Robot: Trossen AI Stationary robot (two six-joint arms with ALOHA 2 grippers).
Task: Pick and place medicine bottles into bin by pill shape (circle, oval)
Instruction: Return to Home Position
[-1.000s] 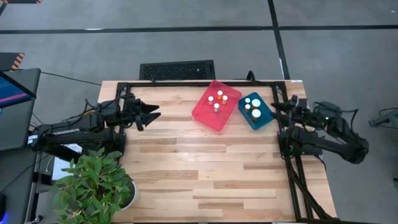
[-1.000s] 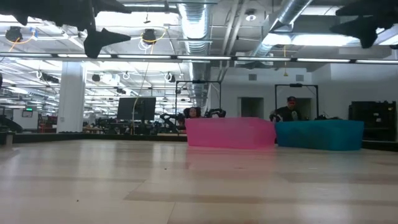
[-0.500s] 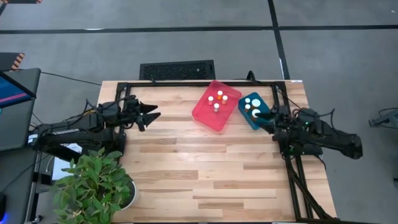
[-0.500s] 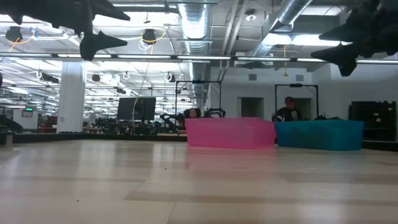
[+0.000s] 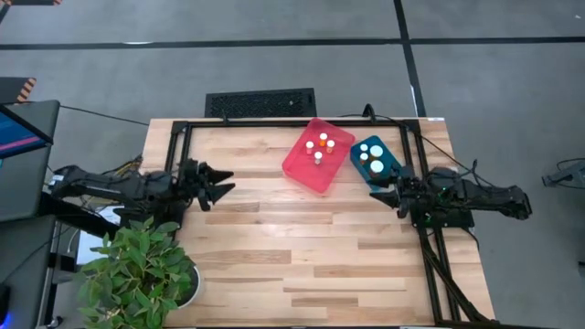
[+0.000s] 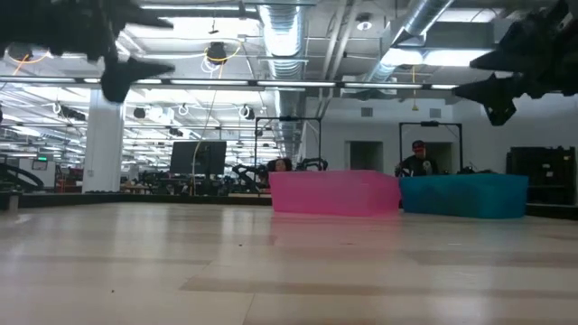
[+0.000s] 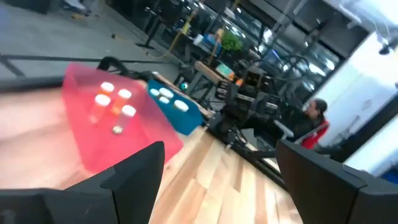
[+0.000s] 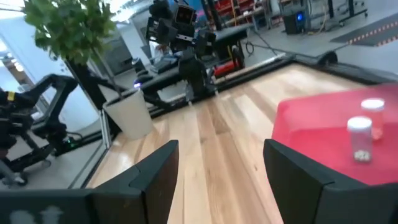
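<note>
Several small white-capped bottles (image 5: 320,146) stand in the pink bin (image 5: 305,166) at the table's far middle; they also show in the left wrist view (image 7: 112,102). Four white-capped bottles (image 5: 371,155), two of them wider, stand in the teal bin (image 5: 383,174) to its right. My left gripper (image 5: 223,182) is open and empty above the table's left side. My right gripper (image 5: 377,192) is open and empty just near of the teal bin, above the table's right side. No bottle shows on the tabletop.
A potted plant (image 5: 137,274) stands at the table's near left corner. A black frame (image 5: 292,122) runs along the far edge and down the right side (image 5: 426,247). A dark keyboard-like slab (image 5: 260,102) lies beyond the far edge. A person (image 6: 417,161) shows in the room behind.
My right gripper has swung from the table's right edge toward the near side and leftward, ending just near of the teal bin and lower. My left gripper has drawn a little toward the near edge. Both stay open. The bins and bottles have not moved.
</note>
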